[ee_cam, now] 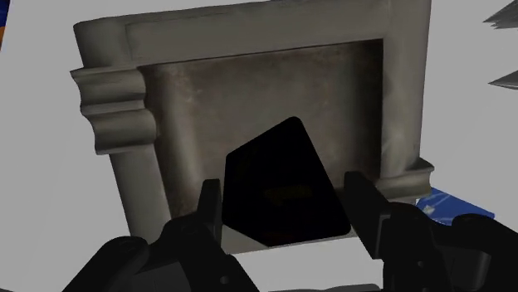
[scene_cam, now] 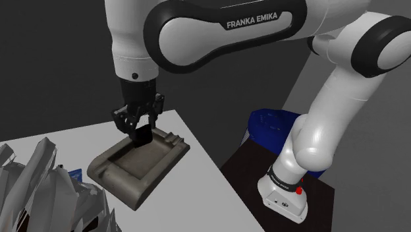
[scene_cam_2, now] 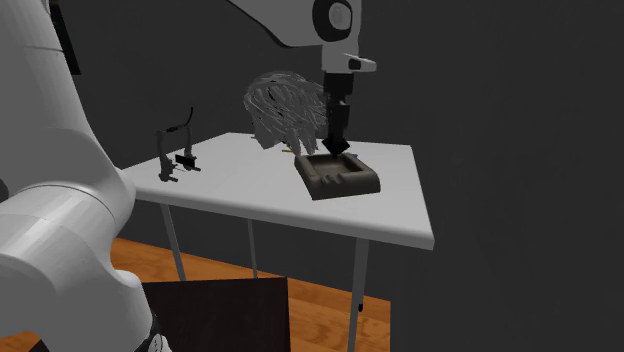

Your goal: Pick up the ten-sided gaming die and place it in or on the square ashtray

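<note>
A black, pointed die (ee_cam: 282, 187) sits clasped between my two black fingers, held just above the hollow of the square grey ashtray (ee_cam: 124, 99). In the shoulder view my gripper (scene_cam: 141, 134) hangs straight down over the ashtray (scene_cam: 115, 174) on the white table, the dark die (scene_cam: 143, 136) showing at its tips. In the second exterior view the gripper (scene_cam_2: 335, 148) hovers over the ashtray (scene_cam_2: 345, 182) near the table's far side. The gripper is shut on the die.
A crumpled grey-white mass (scene_cam: 39, 188) lies beside the ashtray at the shoulder view's lower left, seen also as a shaggy grey mass (scene_cam_2: 285, 108). A small black stand-like object (scene_cam_2: 175, 155) sits on the table (scene_cam_2: 300, 205). A blue bin (scene_cam: 273, 128) stands by my stand.
</note>
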{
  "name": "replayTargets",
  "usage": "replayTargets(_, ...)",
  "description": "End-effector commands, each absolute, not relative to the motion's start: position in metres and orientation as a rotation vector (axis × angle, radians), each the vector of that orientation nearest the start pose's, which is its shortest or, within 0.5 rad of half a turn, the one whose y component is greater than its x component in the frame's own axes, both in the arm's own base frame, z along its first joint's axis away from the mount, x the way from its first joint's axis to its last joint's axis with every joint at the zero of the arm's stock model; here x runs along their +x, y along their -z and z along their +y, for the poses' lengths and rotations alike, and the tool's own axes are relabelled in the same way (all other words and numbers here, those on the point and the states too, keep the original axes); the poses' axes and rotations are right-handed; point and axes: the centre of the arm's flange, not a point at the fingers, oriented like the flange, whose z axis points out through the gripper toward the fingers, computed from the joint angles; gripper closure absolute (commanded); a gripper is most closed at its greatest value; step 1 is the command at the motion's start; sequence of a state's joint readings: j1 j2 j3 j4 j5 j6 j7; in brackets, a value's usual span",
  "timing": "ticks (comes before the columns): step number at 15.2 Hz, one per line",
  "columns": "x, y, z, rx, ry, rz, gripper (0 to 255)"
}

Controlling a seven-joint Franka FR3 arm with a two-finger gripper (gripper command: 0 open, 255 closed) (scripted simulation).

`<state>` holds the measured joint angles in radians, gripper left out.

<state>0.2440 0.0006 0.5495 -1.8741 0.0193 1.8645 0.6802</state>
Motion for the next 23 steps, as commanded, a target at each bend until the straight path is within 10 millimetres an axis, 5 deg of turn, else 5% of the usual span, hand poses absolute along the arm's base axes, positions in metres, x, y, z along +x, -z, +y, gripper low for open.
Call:
replayTargets(1, 0.392, -0.495, 0.401, -3.129, -0.031, -0.169, 255)
replayTargets(5, 0.392, -0.471, 0.401, -3.129, -0.031, -0.169, 255)
replayTargets(13, 0.392, -0.471, 0.401, -3.129, -0.031, -0.169, 255)
replayTargets(14, 0.392, -0.471, 0.401, -3.129, -0.031, -0.169, 0)
replayTargets(19, 0.392, -0.471, 0.401, -3.129, -0.031, -0.169, 0)
replayTargets(23, 0.393, -0.521, 0.401, -3.129, -0.031, -0.169, 0)
